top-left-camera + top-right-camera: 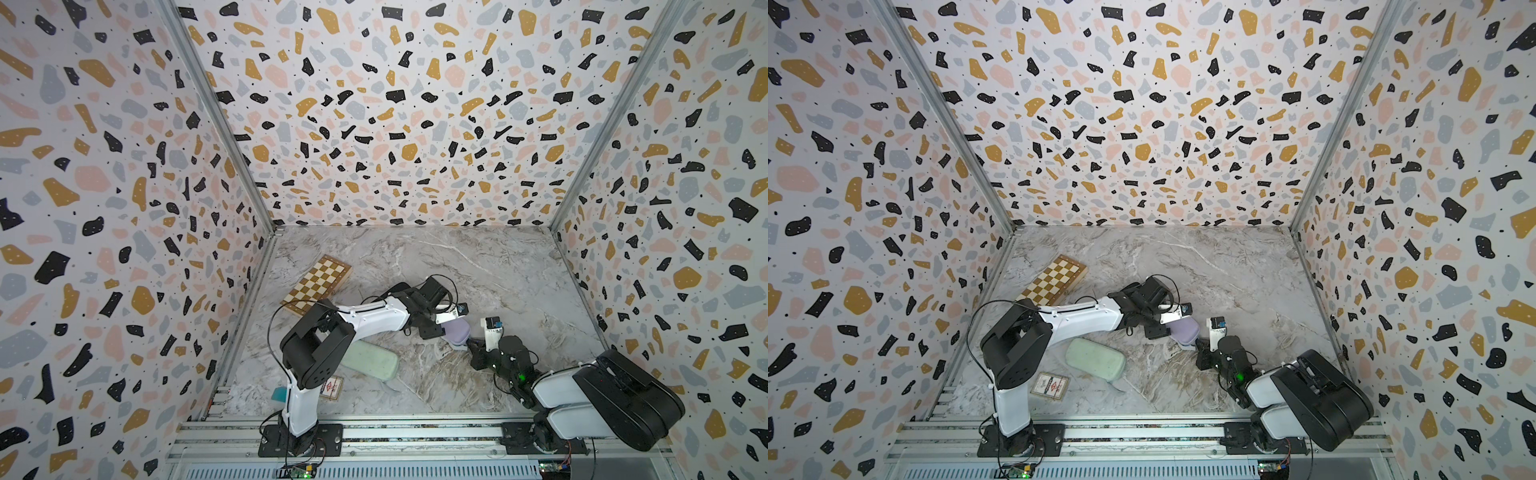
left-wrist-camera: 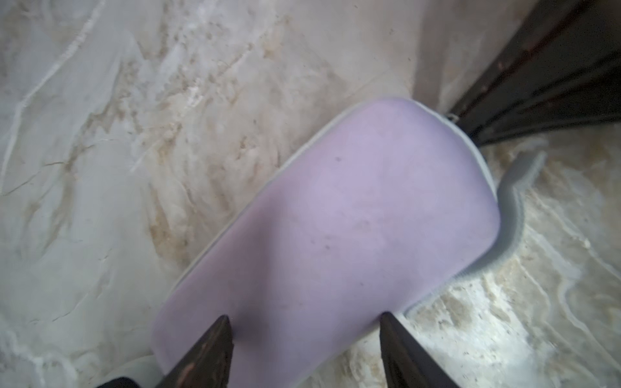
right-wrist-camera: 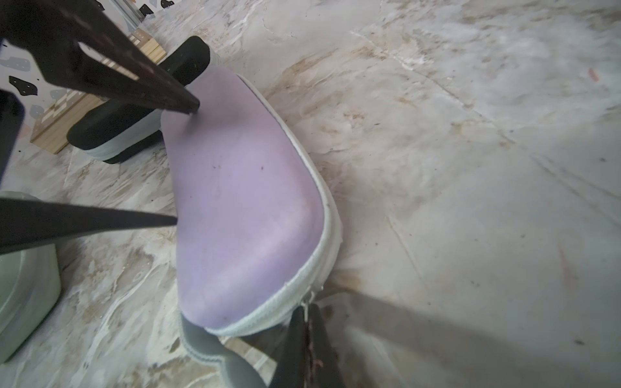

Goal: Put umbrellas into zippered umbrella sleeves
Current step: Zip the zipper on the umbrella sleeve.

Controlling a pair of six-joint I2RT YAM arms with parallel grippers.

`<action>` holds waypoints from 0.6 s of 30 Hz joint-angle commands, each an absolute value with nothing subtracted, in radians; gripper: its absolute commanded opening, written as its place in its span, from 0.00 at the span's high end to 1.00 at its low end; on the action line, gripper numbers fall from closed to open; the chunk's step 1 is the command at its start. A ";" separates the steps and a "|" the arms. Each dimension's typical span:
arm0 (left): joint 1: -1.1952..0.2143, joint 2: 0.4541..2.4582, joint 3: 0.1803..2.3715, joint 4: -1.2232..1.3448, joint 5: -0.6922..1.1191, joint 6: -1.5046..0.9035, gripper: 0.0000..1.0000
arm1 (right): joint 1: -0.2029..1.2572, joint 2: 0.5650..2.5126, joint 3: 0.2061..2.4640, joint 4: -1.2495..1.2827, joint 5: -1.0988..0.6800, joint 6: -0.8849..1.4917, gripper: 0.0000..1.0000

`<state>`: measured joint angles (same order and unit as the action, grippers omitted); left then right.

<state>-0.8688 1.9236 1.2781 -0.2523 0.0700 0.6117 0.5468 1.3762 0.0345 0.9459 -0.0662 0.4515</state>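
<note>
The lilac zippered umbrella sleeve (image 1: 457, 332) (image 1: 1185, 330) lies closed on the marble table, between the two arms. My left gripper (image 2: 304, 319) (image 3: 184, 164) is open over its far end, one fingertip (image 3: 193, 106) on the lilac shell and one at its edge. My right gripper (image 3: 307, 307) (image 1: 471, 344) is shut on the white zipper pull at the sleeve's near end. A grey strap (image 2: 514, 201) sticks out from under that end. The mint green sleeve (image 1: 370, 361) (image 1: 1096, 359) lies closed near the left arm. A black sleeve (image 3: 134, 111) lies beyond the lilac one. No umbrellas are in view.
A wooden chessboard box (image 1: 318, 282) (image 1: 1054, 278) sits at the back left. A small card box (image 1: 332, 388) (image 1: 1050, 385) lies by the left arm's base. Patterned walls close in three sides, and a metal rail (image 1: 415, 432) runs along the front.
</note>
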 commanded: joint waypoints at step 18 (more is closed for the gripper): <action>-0.916 2.119 1.400 -0.368 0.160 0.638 0.46 | 0.649 1.377 0.033 0.942 -0.067 0.457 1.00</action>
